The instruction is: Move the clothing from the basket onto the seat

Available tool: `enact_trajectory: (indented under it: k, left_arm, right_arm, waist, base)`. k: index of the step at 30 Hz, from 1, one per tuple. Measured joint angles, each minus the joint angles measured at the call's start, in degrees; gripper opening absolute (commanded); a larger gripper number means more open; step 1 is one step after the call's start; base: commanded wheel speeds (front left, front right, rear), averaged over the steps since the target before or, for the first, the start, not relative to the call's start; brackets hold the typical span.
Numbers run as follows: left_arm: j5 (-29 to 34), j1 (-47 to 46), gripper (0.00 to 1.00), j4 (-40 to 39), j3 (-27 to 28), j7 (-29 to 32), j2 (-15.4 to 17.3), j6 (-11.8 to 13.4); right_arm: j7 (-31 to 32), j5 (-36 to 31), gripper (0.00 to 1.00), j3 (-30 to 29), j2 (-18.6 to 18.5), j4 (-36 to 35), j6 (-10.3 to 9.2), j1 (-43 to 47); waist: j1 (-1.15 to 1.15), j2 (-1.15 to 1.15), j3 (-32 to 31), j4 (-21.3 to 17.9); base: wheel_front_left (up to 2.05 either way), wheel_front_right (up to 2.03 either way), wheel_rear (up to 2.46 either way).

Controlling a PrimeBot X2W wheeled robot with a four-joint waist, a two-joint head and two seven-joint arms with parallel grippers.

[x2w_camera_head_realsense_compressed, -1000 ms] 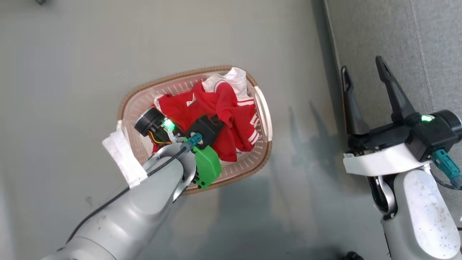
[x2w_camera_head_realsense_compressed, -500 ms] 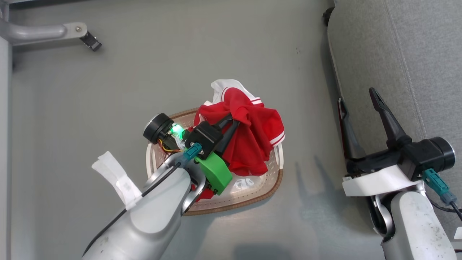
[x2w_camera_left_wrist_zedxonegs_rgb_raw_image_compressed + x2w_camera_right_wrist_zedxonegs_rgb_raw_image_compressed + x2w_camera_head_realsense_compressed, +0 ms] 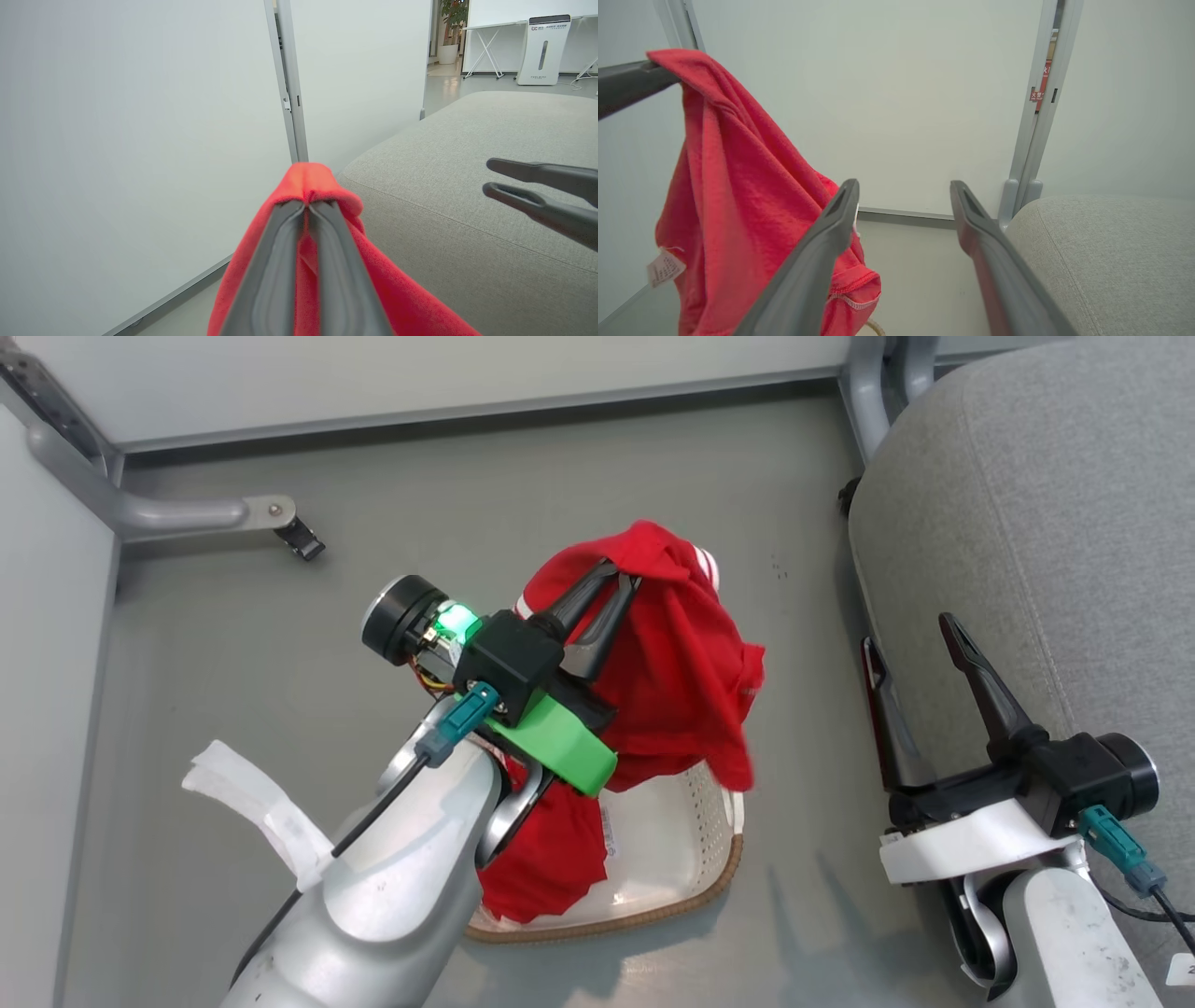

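While the left tool (image 3: 620,575) pinches it, clothing (image 3: 681,686) drapes below.

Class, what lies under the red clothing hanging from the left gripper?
The basket, its pale floor partly showing. The clothing and left arm cover the rest.

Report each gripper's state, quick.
Left gripper: shut on the red garment.
Right gripper: open, holding nothing.

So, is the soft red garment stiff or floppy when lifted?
Probably floppy: the soft red fabric garment drapes in folds from the shut left end effector. Likely light, since one small pinch holds it. Its hanging tail may catch the cream perforated plastic basket.
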Motion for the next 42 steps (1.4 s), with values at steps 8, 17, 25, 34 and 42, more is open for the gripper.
enact_trajectory:
  k: [8, 17, 25, 34, 42]
  left_arm:
    - [0.13, -1.27, 0.0, -4.75, 1.72, -0.01, -0.77, -0.07]
    - [0.21, -2.7, 0.0, -6.55, 3.05, -0.01, -1.13, -0.08]
    - [0.37, -2.69, 0.0, -6.15, 3.12, -0.01, -1.2, -0.08]
    - [0.63, -2.55, 0.0, -5.14, 3.38, -0.01, -1.24, -0.08]
    - [0.82, -2.7, 0.0, -4.79, 2.91, -0.01, -1.34, -0.08]
  right_arm:
    - [0.0, 0.69, 1.0, 0.19, -0.01, -0.03, 0.0, 1.22]
    - [0.0, 1.15, 1.0, -0.29, -0.01, -0.14, 0.0, 2.98]
    - [0.0, 1.23, 1.0, 0.9, -0.01, -2.59, 0.0, 3.03]
    - [0.0, 1.68, 1.0, 7.73, -0.01, -7.4, 0.0, -0.75]
    - [0.0, 2.27, 1.0, 14.82, 0.01, -7.3, 0.0, -5.09]
  waist:
    - [0.0, 0.0, -3.16, -0.04]
    - [0.0, 0.0, -5.01, -0.03]
    - [0.0, 0.0, -5.26, 0.15]
    - [0.0, 0.0, -4.92, 0.33]
    - [0.0, 0.0, -4.19, 0.66]
  base:
    - [0.0, 0.0, 0.0]
    - [0.0, 0.0, 0.0]
    - [0.0, 0.0, 0.0]
    - [0.0, 0.0, 0.0]
    - [0.0, 0.0, 0.0]
